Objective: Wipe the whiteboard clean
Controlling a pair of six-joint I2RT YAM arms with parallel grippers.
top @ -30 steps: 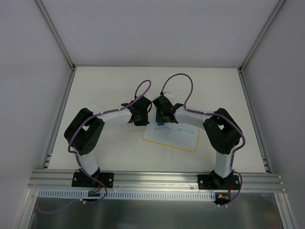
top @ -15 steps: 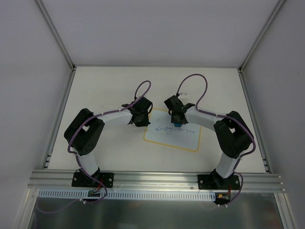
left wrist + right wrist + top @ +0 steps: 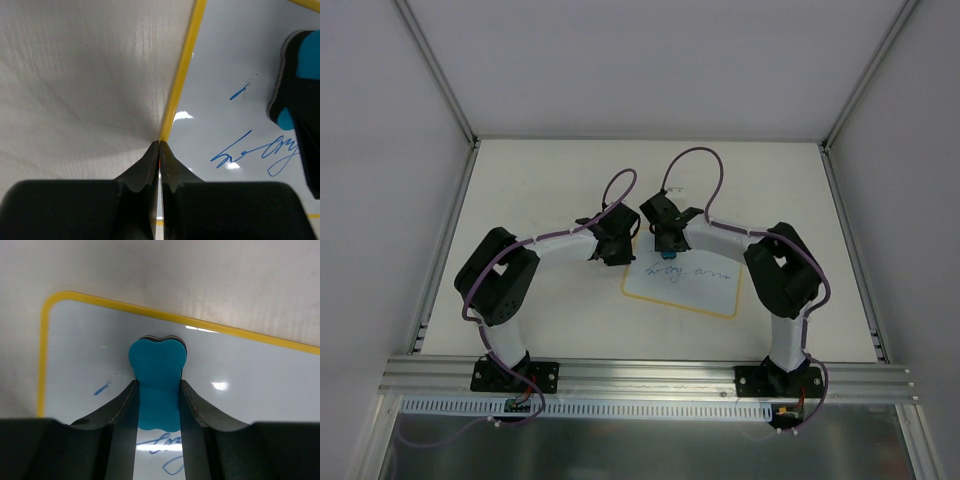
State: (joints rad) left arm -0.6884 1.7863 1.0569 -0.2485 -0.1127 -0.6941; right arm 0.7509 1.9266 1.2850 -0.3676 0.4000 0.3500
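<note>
We find the right claw (image 3: pixel 157 383) grasping a teal-blue eraser (image 3: pixel 157 362). Its two fingers pinch the block at the sides, so that the foam bulges into a rounded, lobed head beyond the tips. A thin dark layer shows along the far edge of that head. The eraser sits over the whiteboard (image 3: pixel 260 390), close to a rounded corner of its yellow border (image 3: pixel 44 340). In the top view this is the board's far-left corner. Whether the block presses on the surface we cannot tell.

The left claw (image 3: pixel 159 146) is clenched, finger against finger, with the tips meeting at the board's yellow left edge. The bare desk (image 3: pixel 75 75) lies on one side of that edge and the glossy white surface on the other.

Writing: a short blue stroke (image 3: pixel 239 92) stands alone near the eraser. Nearer the arms runs a line of blue cursive handwriting (image 3: pixel 250 149) — loops and a long slanted first letter, which we cannot read. In the top view the line runs across the middle of the board toward its right side, too small to make out.

The whiteboard lies flat on the desk in front of the right arm and slightly askew, with both claws at its far-left end — the left on the edge, the right just inside the corner.
</note>
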